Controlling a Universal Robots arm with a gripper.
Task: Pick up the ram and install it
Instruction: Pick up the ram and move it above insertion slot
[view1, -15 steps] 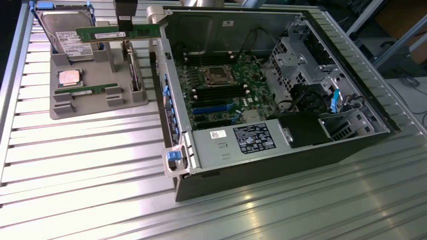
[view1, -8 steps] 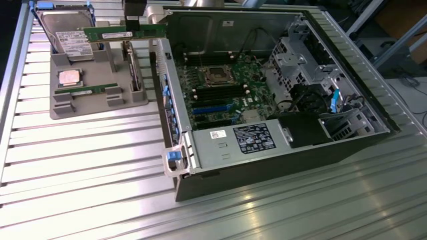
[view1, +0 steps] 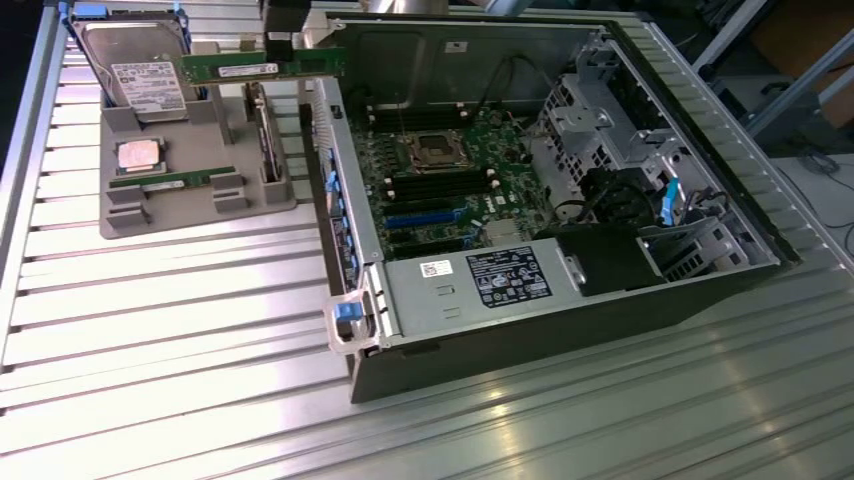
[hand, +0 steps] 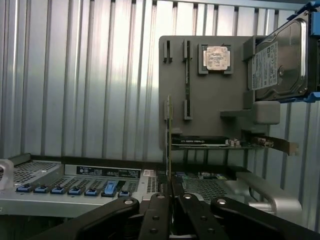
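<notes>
My gripper (view1: 280, 48) is shut on the ram (view1: 240, 68), a long green stick held level in the air above the grey tray (view1: 200, 205), at the exterior view's upper left. In the wrist view the ram (hand: 168, 135) appears edge-on as a thin strip rising from between the black fingers (hand: 159, 210) of the gripper (hand: 170, 192). The open computer case (view1: 694, 300) lies to the exterior view's right, with the motherboard's dark memory slots (view1: 434, 185) below the processor socket. The case's left wall (hand: 75, 180) sits just under the gripper.
On the tray stand a hard drive (view1: 134, 70), a silver processor (view1: 140, 155), a second green stick (view1: 167, 183) and a wider expansion card (view1: 271, 135). The wrist view shows the tray (hand: 210, 105), hard drive (hand: 280, 60), processor (hand: 216, 57) and card (hand: 225, 143). Ribbed metal table (view1: 174, 350) all around.
</notes>
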